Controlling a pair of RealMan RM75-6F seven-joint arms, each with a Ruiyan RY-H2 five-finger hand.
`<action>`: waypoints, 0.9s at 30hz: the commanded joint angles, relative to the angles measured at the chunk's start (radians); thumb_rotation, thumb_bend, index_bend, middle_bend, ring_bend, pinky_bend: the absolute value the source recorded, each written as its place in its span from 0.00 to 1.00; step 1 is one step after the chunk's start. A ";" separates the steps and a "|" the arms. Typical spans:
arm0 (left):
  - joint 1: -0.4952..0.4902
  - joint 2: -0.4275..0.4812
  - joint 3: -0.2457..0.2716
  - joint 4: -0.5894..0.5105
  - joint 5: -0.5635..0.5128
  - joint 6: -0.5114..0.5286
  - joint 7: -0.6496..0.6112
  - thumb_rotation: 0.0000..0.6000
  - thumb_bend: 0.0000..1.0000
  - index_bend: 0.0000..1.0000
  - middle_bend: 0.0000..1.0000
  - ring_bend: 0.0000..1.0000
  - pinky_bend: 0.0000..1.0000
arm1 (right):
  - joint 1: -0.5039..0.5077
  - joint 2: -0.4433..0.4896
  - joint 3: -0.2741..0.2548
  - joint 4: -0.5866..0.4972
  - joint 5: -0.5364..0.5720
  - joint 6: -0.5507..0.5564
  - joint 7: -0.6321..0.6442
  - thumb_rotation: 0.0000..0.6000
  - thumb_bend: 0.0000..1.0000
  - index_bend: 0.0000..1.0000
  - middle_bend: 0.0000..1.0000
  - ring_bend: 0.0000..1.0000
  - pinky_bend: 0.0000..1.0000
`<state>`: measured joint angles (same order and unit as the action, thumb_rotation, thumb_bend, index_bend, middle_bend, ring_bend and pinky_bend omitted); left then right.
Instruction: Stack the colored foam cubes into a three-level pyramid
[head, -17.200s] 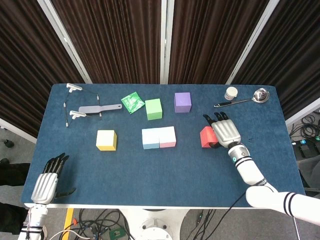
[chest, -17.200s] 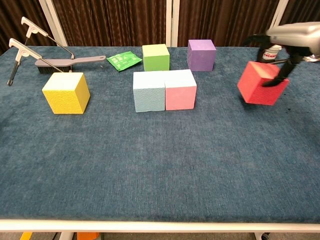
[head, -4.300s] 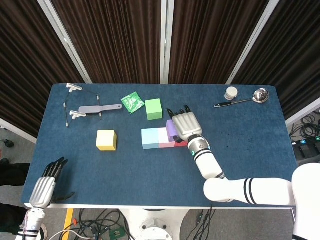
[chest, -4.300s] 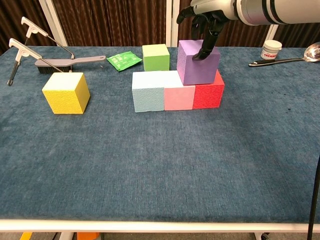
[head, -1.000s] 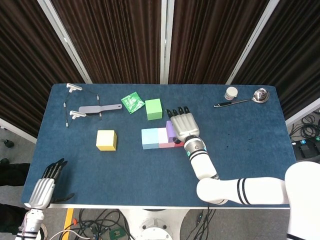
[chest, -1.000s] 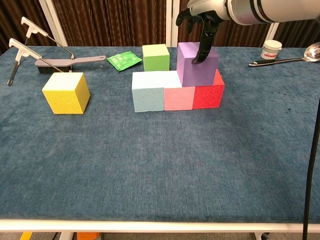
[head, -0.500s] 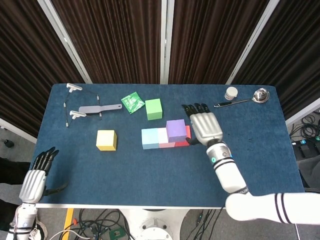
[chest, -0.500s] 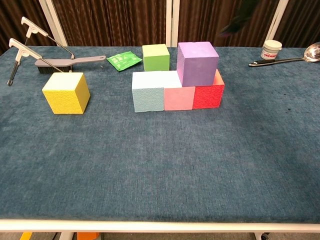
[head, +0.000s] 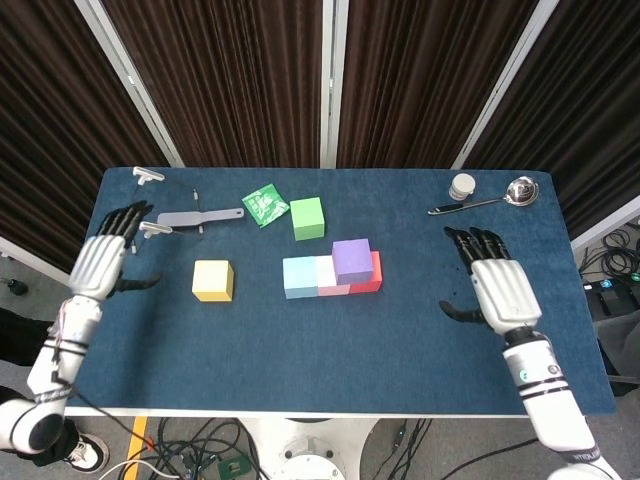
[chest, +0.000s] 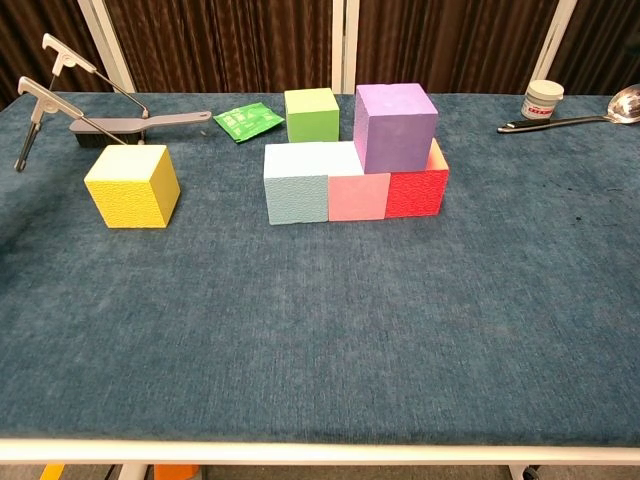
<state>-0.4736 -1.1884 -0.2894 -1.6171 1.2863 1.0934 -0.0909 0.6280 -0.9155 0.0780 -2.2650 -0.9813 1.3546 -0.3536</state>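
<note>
1. Blue cube (chest: 297, 183), pink cube (chest: 360, 185) and red cube (chest: 418, 184) stand touching mid-table; purple cube (chest: 396, 127) rests on pink and red.
2. Yellow cube (chest: 132, 186) and green cube (chest: 312, 114) lie loose.
3. Judged light, soft foam; grip opposite flat faces.
4. Left hand (head: 100, 262) and right hand (head: 502, 290) spread, empty.
5. Brush (chest: 140, 124) and green packet (chest: 249, 120) lie near the green cube, toward the far edge.

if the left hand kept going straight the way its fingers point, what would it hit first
Hard to say: the left hand points up and slightly right, fingertips already near the lower white tip of the wire frame. Its exact height above the table is unclear, so it might pass over the frame.
</note>
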 joint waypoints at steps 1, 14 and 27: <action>-0.131 -0.061 -0.067 0.057 -0.115 -0.124 0.092 1.00 0.19 0.06 0.06 0.00 0.00 | -0.160 -0.071 -0.095 0.102 -0.198 0.104 0.101 1.00 0.09 0.00 0.04 0.00 0.00; -0.471 -0.303 -0.114 0.301 -0.401 -0.366 0.272 1.00 0.17 0.06 0.08 0.00 0.00 | -0.226 -0.053 -0.001 0.172 -0.264 0.137 0.206 1.00 0.09 0.00 0.00 0.00 0.00; -0.664 -0.510 -0.115 0.670 -0.567 -0.540 0.248 1.00 0.14 0.05 0.10 0.00 0.00 | -0.183 -0.011 0.099 0.176 -0.190 0.014 0.232 1.00 0.09 0.00 0.00 0.00 0.00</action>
<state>-1.1008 -1.6559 -0.4086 -1.0150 0.7504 0.5925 0.1658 0.4437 -0.9265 0.1741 -2.0900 -1.1731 1.3719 -0.1205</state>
